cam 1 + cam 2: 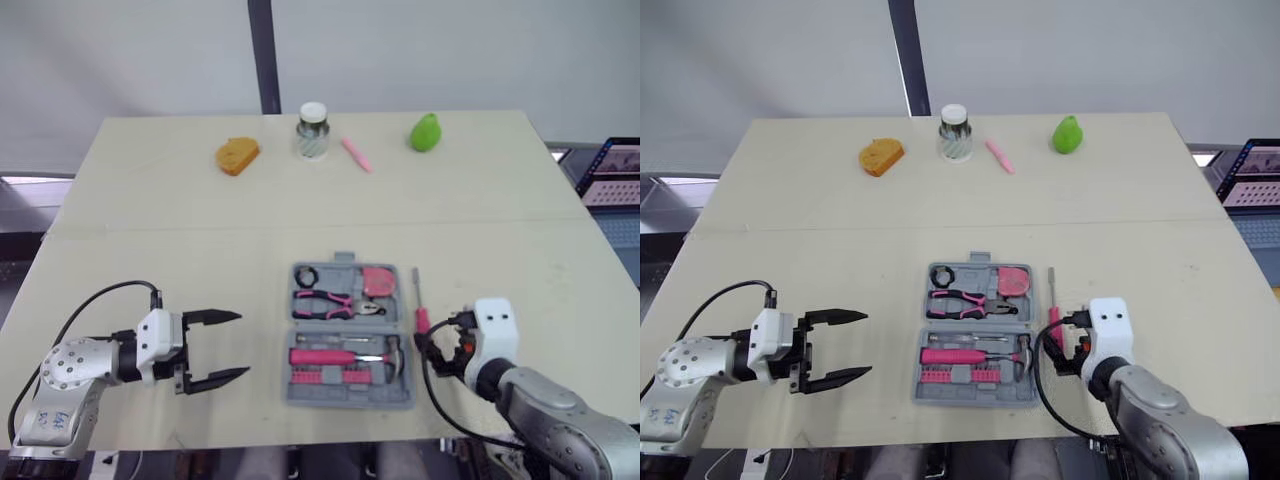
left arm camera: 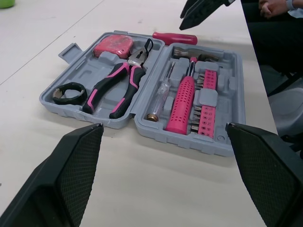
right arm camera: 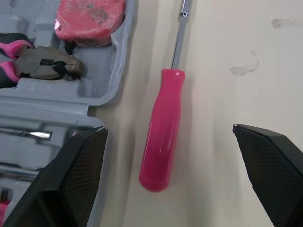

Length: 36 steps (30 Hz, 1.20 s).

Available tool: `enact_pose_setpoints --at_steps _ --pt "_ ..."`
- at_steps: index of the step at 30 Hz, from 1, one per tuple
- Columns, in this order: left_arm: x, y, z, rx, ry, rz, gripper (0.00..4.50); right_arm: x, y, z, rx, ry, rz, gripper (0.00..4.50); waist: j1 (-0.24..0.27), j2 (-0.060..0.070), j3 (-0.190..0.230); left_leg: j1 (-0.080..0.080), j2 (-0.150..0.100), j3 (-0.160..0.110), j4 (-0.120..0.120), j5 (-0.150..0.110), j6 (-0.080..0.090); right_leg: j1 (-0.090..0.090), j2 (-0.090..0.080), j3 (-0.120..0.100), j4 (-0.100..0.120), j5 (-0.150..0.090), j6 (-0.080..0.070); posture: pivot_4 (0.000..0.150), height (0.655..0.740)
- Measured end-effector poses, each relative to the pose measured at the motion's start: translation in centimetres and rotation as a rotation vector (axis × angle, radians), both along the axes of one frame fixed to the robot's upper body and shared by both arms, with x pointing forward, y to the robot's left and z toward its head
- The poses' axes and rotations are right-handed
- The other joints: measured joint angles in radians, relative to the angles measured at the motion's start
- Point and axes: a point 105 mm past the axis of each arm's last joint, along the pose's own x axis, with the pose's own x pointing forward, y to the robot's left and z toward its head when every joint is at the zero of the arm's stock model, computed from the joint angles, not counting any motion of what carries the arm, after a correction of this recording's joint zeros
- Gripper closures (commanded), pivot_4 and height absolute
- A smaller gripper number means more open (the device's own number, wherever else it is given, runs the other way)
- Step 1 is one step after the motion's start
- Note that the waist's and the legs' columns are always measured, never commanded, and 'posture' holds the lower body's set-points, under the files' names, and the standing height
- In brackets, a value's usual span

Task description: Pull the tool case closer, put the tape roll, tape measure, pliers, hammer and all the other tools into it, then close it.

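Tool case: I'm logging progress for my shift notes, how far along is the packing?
Pliers, tape measure, tape roll and hammer sit in the open case. The right gripper, jaws open, is lined up on the screwdriver beside it. Left: pack it, close the case.

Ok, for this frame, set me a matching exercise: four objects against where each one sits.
Things:
1. pliers
2. hammer
3. pink-handled screwdriver
4. jar

Places:
A. near the far edge of the table
B. in the near half of the tool case
C. on the table beside the tool case, on the robot's right
D. in the far half of the tool case

Pairs: 1-D, 2-B, 3-C, 4-A.
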Motion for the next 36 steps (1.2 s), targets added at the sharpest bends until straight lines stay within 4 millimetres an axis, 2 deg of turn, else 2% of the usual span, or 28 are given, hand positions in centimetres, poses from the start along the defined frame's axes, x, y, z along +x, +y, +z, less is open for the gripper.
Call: enact_pose_setpoints --at_steps 11,16,36 --pt "0.0 0.3 -0.3 0.0 0.001 0.036 0.06 3.3 -0.2 -0.8 -0.046 0.009 -0.036 0.0 -0.004 0.0 0.0 -0.008 0.0 0.004 0.0 0.004 0.001 -0.012 0.0 0.001 0.005 0.0 0.0 0.15 0.695" --pt "-0.4 0.3 -0.6 0.0 0.007 0.049 0.06 4.2 0.5 -1.2 -0.052 0.013 -0.026 0.0 -0.005 -0.001 0.0 -0.009 0.0 0.004 0.0 0.005 0.001 -0.013 0.0 0.001 0.005 0.0 0.0 0.15 0.695" --pt "-0.7 0.4 -0.9 0.0 0.008 0.064 0.06 4.5 1.0 -1.8 -0.074 0.027 -0.042 0.0 -0.005 -0.001 -0.001 -0.01 0.0 0.004 0.0 0.005 0.001 -0.013 0.0 0.001 0.005 0.0 0.0 0.15 0.695"
